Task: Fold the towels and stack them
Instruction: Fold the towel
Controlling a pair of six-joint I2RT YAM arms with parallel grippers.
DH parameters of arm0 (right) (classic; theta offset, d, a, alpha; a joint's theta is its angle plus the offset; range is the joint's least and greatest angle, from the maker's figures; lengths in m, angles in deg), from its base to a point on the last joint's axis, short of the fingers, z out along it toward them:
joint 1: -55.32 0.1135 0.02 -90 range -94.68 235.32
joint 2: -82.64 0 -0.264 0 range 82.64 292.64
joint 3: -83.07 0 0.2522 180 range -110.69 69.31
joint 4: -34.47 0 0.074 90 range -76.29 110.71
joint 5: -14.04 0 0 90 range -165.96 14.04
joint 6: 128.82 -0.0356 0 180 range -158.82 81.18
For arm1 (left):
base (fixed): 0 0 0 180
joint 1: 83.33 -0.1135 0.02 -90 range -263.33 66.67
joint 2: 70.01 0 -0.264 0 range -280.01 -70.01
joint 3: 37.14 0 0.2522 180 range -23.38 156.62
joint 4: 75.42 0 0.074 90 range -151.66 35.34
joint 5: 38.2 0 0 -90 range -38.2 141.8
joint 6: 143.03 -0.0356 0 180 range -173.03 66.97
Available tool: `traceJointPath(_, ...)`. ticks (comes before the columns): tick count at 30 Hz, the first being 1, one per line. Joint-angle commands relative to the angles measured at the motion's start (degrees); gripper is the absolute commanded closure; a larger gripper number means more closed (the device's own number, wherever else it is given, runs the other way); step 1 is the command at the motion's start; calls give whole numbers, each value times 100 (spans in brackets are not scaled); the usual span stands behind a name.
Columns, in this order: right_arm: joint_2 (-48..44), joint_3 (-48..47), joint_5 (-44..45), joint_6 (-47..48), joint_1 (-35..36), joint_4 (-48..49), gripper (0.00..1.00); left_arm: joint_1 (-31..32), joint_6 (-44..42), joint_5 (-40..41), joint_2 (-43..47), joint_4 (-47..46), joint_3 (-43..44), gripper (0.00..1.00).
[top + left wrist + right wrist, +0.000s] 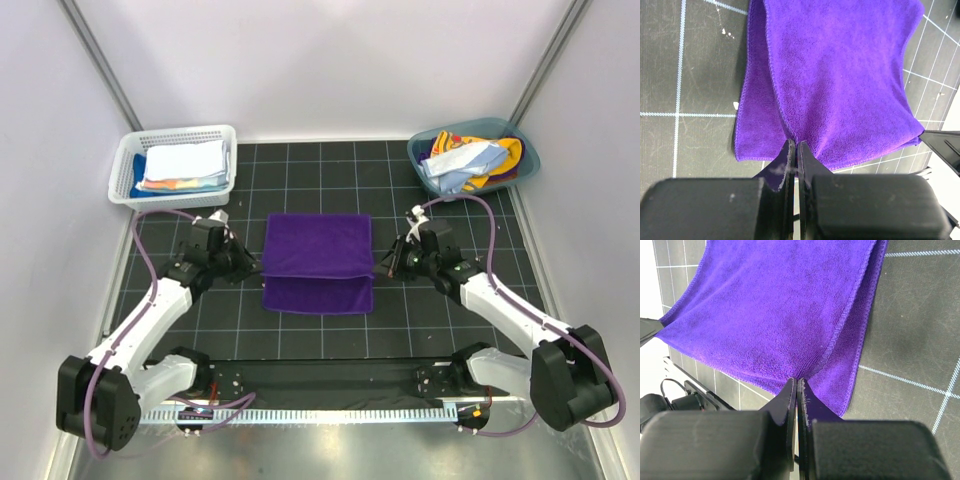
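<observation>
At centre frame on the dark surface [200, 320], folding the purple towel [318, 262]: upper layer short of the lower hem. Clenched on its 2 corners with left claw [794, 146] and right claw [794, 383]. Next, probably: pull evenly to matching hems, then release.

both arms stretched low and inward, left claw [794, 146] pinched closed, right claw [795, 384] pinched closed

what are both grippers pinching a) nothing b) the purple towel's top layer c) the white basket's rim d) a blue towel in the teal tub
b: the left gripper and right gripper are each shut on an edge of the purple towel.
</observation>
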Motion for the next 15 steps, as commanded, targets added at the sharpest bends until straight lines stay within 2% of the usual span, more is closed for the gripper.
traceJointPath(1,-130,73,105,37,65,90,98,10,-66,28,134,50,-107,97)
traceJointPath(15,283,732,210,-166,373,609,98,19,-57,-130,-234,-600,-934,96)
